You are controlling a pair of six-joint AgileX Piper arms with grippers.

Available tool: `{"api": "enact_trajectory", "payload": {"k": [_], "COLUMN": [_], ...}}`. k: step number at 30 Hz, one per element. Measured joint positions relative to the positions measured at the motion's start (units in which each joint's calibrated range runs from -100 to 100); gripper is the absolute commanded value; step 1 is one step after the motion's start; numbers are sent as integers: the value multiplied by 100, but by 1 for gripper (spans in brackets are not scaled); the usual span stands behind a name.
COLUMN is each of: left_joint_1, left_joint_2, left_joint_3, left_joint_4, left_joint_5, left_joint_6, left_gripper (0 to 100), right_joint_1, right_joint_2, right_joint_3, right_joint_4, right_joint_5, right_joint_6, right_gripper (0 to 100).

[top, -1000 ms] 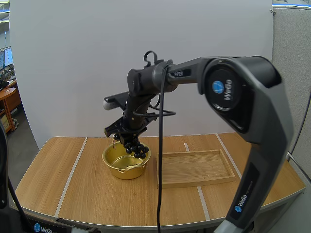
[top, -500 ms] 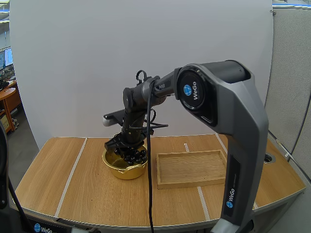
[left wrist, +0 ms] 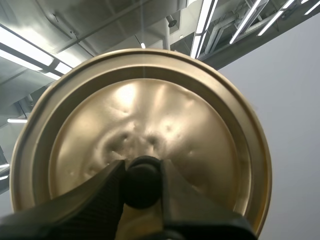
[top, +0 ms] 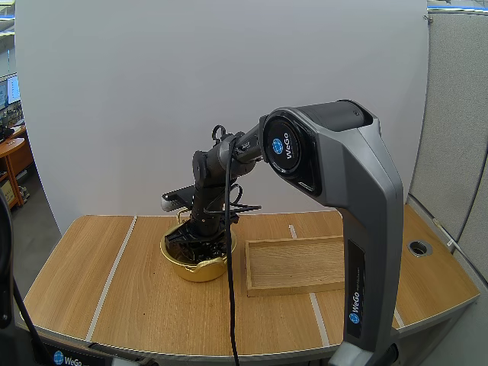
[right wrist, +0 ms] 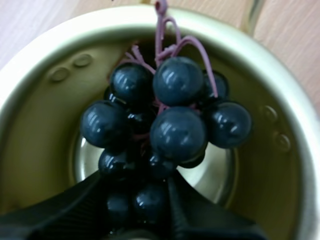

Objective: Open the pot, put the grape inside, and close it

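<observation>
- The bunch of glossy blue-black grapes [right wrist: 165, 120] sits inside the round gold-coloured metal pot [right wrist: 35, 145], below the rim and over the shiny floor. Its purplish stem points away from the fingers. Whether the berries touch the floor cannot be told.
- The right gripper [right wrist: 137, 200] reaches down into the pot. Its two black fingers [right wrist: 75, 205] stand a little apart and close on the lowest berries, which are pinched between them.
- In the high view the right gripper [top: 200, 242] dips into the mouth of the pot [top: 200, 268], with the right arm bent steeply down over it.
- The pot is open, with no cover on it.
- The left gripper [left wrist: 143, 180] pinches the black round knob [left wrist: 143, 186] between its fingertips, one black finger [left wrist: 97, 200] pressed on each side.
- The knob belongs to the gold-coloured metal lid [left wrist: 150, 115]. The lid is held up off the table, and its dimpled top face is turned toward the left wrist camera.
- The pot stands on the light wooden table [top: 137, 293], left of centre.
- A shallow rectangular wooden tray [top: 297, 263] lies near the pot's right side, not touching it.
</observation>
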State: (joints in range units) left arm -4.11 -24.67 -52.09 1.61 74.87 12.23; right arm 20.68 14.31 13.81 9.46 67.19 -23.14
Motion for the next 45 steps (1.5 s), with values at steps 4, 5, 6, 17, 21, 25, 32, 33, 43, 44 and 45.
{"api": "enact_trajectory", "payload": {"k": [4,5,6,17,21,25,32,33,43,44,45], "left_joint_1": [0,0,0,0,0,0,0,0,0,0,0], "left_joint_2": [0,0,0,0,0,0,0,0,0,0,0], "left_joint_3": [0,0,0,0,0,0,0,0,0,0,0], "left_joint_4": [0,0,0,0,0,0,0,0,0,0,0], "left_joint_5": [0,0,0,0,0,0,0,0,0,0,0], "left_joint_6": [0,0,0,0,0,0,0,0,0,0,0], "left_gripper": [0,0,0,0,0,0,0,0,0,0,0], "right_joint_1": [0,0,0,0,0,0,0,0,0,0,0], "right_joint_2": [0,0,0,-844,-1211,-1507,-2237,-2381,-3733,-3828,-3942], "right_joint_3": [0,0,0,-575,-618,-631,-631,-631,-631,-631,-631], "right_joint_4": [50,63,76,90,48,-1,-61,-72,-305,-315,-344], "right_joint_5": [37,44,58,660,994,1488,2178,2272,3148,3148,3166], "right_joint_6": [-13,-13,-21,38,94,102,232,255,479,479,479], "right_gripper": [100,100,100,100,100,100,100,100,100,100,100]}}
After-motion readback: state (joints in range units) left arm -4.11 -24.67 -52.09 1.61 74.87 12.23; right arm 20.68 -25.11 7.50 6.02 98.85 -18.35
